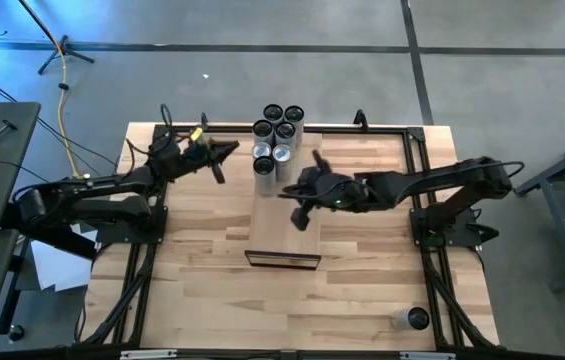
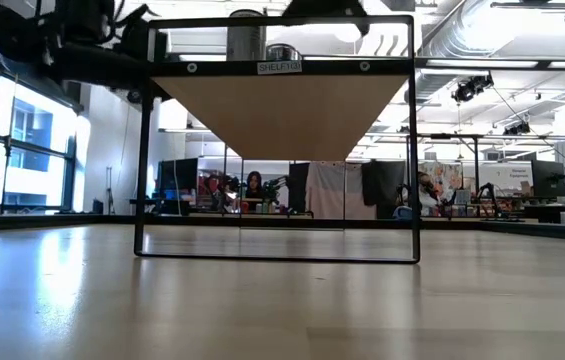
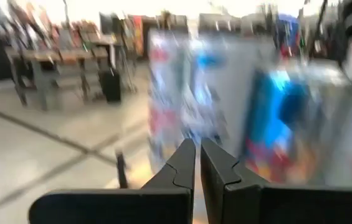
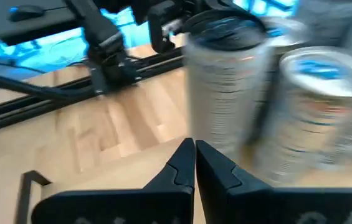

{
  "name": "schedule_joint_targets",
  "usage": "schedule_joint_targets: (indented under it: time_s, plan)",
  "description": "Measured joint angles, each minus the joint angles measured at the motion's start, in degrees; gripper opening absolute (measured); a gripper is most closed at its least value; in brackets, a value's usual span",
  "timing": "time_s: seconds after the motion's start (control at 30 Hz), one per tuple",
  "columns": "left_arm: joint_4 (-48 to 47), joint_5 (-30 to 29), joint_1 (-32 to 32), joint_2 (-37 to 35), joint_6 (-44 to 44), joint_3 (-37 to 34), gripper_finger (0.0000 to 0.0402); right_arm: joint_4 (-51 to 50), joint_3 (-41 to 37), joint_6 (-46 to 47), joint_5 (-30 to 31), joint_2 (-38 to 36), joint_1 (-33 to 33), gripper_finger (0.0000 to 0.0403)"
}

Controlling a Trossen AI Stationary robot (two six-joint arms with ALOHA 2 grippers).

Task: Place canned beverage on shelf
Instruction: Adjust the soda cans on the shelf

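Observation:
The shelf (image 1: 282, 235) is a long pale board raised over the table's middle; the low view shows its underside (image 2: 282, 110). Several cans (image 1: 278, 135) stand upright in a cluster on its far end, and show again in the right wrist view (image 4: 225, 74). My left gripper (image 1: 232, 149) is shut and hangs level just left of the cluster, with blurred cans (image 3: 188, 93) ahead of its fingers. My right gripper (image 1: 286, 192) is shut over the shelf, just on the near side of the cans, pointing toward them. Neither holds anything.
One more can (image 1: 413, 318) stands alone on the tabletop near the front right corner. A black frame (image 1: 417, 150) runs around the table's edges. The shelf's near half and the tabletop around it lie bare.

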Motion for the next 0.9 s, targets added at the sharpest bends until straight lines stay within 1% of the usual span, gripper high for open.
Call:
schedule_joint_targets:
  time_s: [0.07, 0.17, 0.3, 0.53, 0.9]
  plan:
    - [6.7, -0.1, 1.0, 3.4, -1.2, 0.1, 0.0, -2.3, 0.0, 0.0, 2.4, -1.8, 0.2, 0.0]
    - [12.1, 0.0, 1.9, 8.1, -3.3, 0.3, 0.0, -3.6, 0.0, 0.6, 4.2, -3.8, 0.2, 0.0]
    - [12.6, 0.0, 2.3, 12.4, -5.3, 2.1, 0.0, -3.0, 0.0, 1.3, 4.8, -4.6, 0.2, 0.0]
    - [12.9, 0.1, 1.6, 16.7, -5.4, 6.1, 0.0, -3.2, 0.0, 1.7, 4.8, -4.1, 0.2, 0.0]
    - [12.9, -0.6, -0.8, 18.0, -6.4, 7.1, 0.0, -3.0, 0.0, 0.7, 5.4, -4.4, 0.2, 0.0]
